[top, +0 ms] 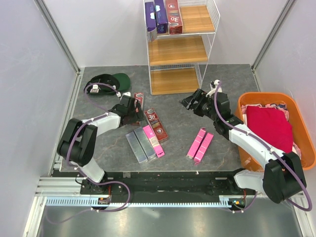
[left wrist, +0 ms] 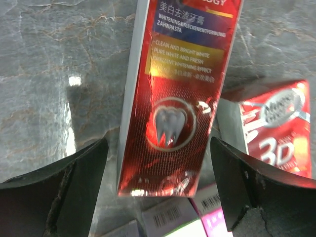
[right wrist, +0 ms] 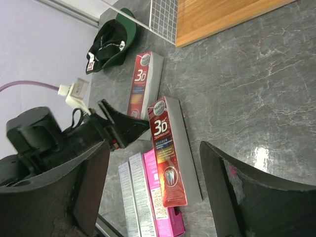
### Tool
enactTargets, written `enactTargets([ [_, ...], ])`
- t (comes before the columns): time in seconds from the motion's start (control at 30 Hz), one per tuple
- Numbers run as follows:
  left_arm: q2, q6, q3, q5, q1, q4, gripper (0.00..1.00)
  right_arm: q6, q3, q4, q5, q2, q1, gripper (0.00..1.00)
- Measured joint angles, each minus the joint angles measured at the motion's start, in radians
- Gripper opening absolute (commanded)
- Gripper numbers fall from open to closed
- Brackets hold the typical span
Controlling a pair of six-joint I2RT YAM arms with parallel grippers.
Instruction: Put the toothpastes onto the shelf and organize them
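White wire and light-brown boards on the shelf (top: 177,49). On its top board, two purple cartons (top: 155,17) beside one dark red carton (top: 174,16). In front of the shelf, on the grey veined table (top: 232,84): dark red cartons (top: 156,125) with white "3D" print, silver-grey cartons (top: 136,144), bright pink cartons (top: 200,145). Left of the shelf, dark green cap (top: 109,82); right of it, orange basket (top: 261,98).

The right gripper (right wrist: 154,148) is seen with its dark fingers (right wrist: 59,197) spread wide and nothing held. On the grey marbled table top (right wrist: 247,94), a nearer dark red "3D" carton (right wrist: 168,163) is laid touching a bright pink carton (right wrist: 165,219), with silver-grey cartons (right wrist: 132,197) alongside. A farther dark red carton (right wrist: 142,79) is approached by the left gripper (right wrist: 126,129). A dark green cap (right wrist: 111,42) is seen beyond.
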Motion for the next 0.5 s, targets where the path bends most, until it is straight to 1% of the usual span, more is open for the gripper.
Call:
enactTargets([
  [0.07, 0.028, 0.002, 0.013, -0.022, -0.008, 0.007, 0.85, -0.001, 0.000, 0.000, -0.006, 0.000, 0.000, 0.81],
  [0.1, 0.037, 0.003, 0.023, -0.029, -0.012, 0.011, 0.81, -0.001, 0.000, 0.000, -0.009, 0.000, 0.000, 0.82],
  [0.17, 0.061, 0.003, 0.042, -0.046, -0.022, 0.021, 0.76, -0.001, -0.001, 0.000, -0.012, 0.000, 0.000, 0.81],
  [0.2, 0.071, 0.004, 0.050, -0.051, -0.027, 0.026, 0.68, -0.001, -0.002, 0.000, -0.013, 0.000, 0.000, 0.81],
  [0.27, 0.083, 0.003, 0.058, -0.061, -0.034, 0.041, 0.58, -0.002, -0.003, 0.000, -0.016, 0.000, 0.000, 0.81],
  [0.3, 0.087, 0.004, 0.059, -0.061, -0.036, 0.047, 0.52, -0.003, -0.004, 0.000, -0.017, -0.001, 0.000, 0.81],
  [0.5, 0.085, 0.003, 0.053, -0.052, -0.038, 0.079, 0.50, -0.010, -0.016, -0.004, -0.027, -0.005, 0.005, 0.81],
])
